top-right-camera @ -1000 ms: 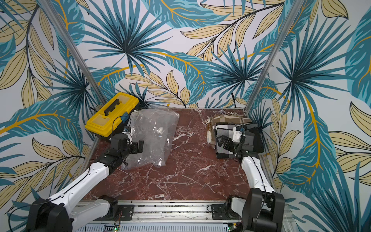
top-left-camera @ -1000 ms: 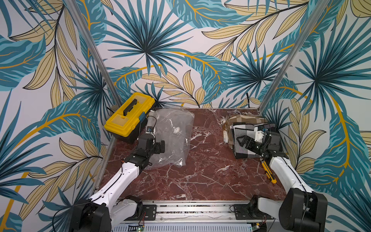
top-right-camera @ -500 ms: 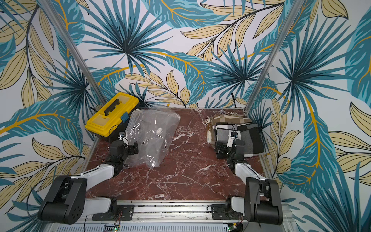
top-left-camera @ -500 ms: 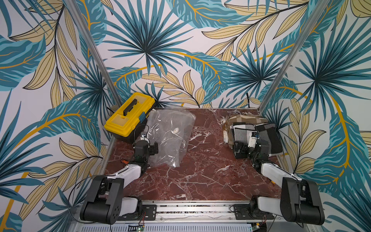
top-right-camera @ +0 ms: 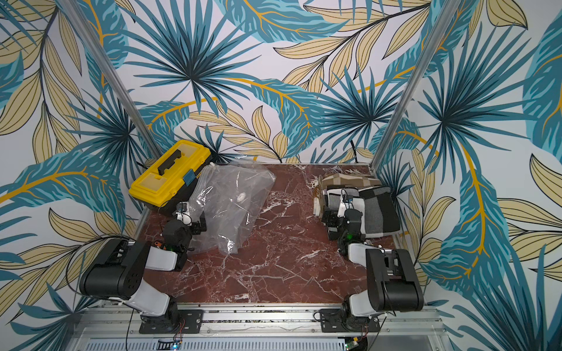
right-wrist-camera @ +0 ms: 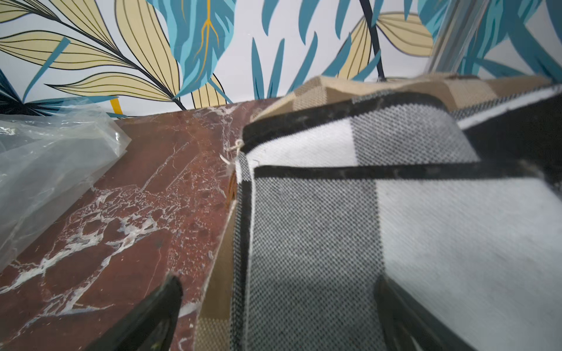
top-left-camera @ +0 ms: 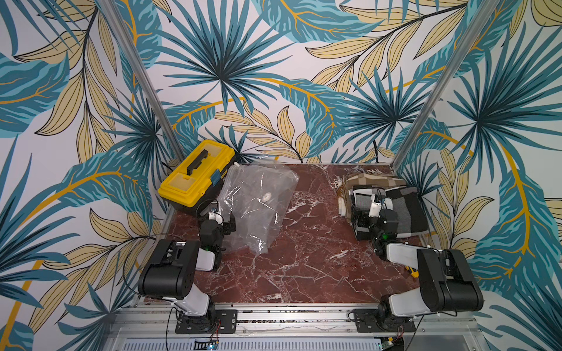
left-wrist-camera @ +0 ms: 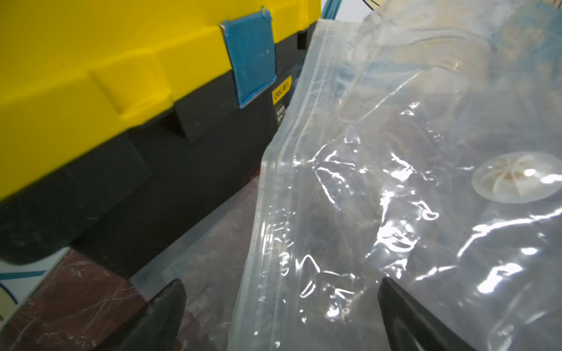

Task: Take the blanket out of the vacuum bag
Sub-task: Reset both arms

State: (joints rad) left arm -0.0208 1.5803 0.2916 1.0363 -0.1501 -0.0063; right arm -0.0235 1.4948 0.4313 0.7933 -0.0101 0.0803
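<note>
The clear vacuum bag [top-left-camera: 258,206] [top-right-camera: 234,203] lies flat and crumpled on the left half of the marble table, nothing visible inside it. Its white round valve [left-wrist-camera: 517,179] faces up. The folded black, white and grey checked blanket [top-left-camera: 404,209] [top-right-camera: 377,206] rests at the back right, outside the bag and apart from it, on tan checked cloth. My left gripper [top-left-camera: 220,221] [left-wrist-camera: 281,285] is open at the bag's near left edge, gripping nothing. My right gripper [top-left-camera: 374,217] [right-wrist-camera: 278,282] is open over the blanket's [right-wrist-camera: 395,212] near edge.
A yellow and black toolbox [top-left-camera: 194,179] [left-wrist-camera: 91,76] stands at the back left, touching the bag's zip edge. A small yellow tool [top-left-camera: 412,271] lies by the right wall behind my right arm. Patterned walls close three sides of the table [top-left-camera: 304,258].
Both arms have folded up at the elbows. The grippers stay open and have come down a little at the bag and the blanket, which lie as before.
</note>
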